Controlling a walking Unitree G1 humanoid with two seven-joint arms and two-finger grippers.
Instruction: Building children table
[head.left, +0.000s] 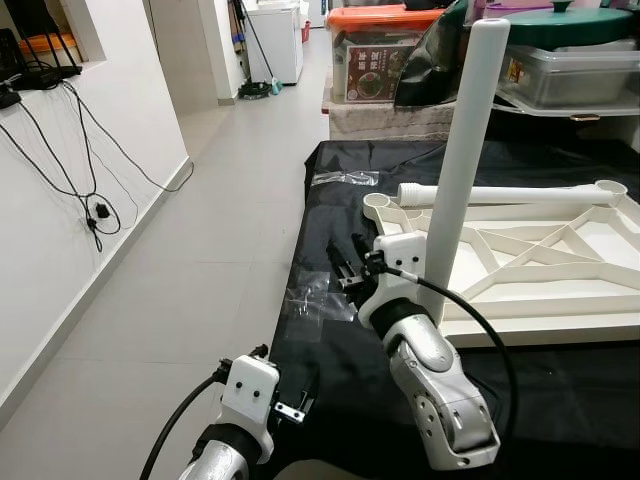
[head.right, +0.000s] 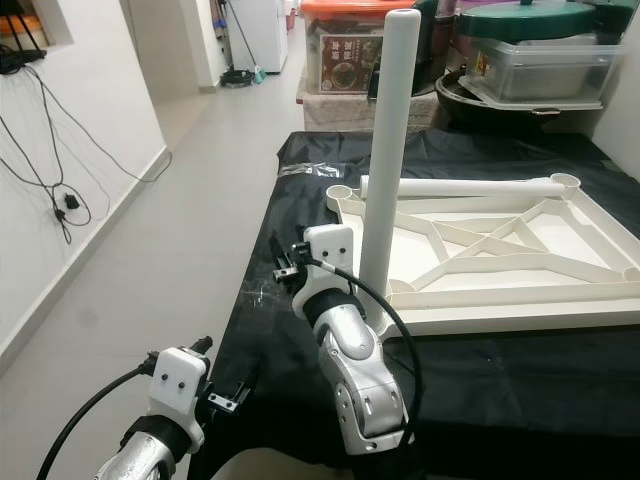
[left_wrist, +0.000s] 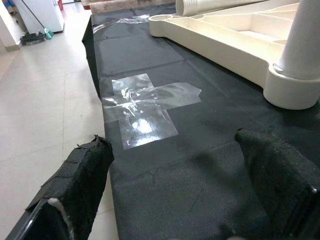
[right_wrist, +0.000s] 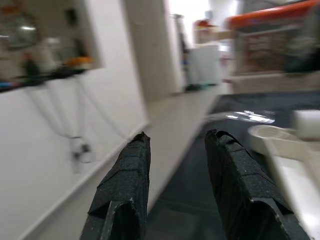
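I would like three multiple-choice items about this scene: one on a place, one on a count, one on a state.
1. Where does the spare table leg lie?
A. across the upturned tabletop's far end
B. on the tiled floor
C. in the right pincer

2. How many legs stand upright in the tabletop?
A. none
B. one
C. three

3. How are the left pincer's fingers?
A. shut on tape
B. shut on a leg
C. open, holding nothing

Answers:
1 A, the loose leg rests across the frame's far end.
2 B, a single upright leg stands in the near corner socket.
3 C, the left wrist view shows black cloth between the spread fingers.
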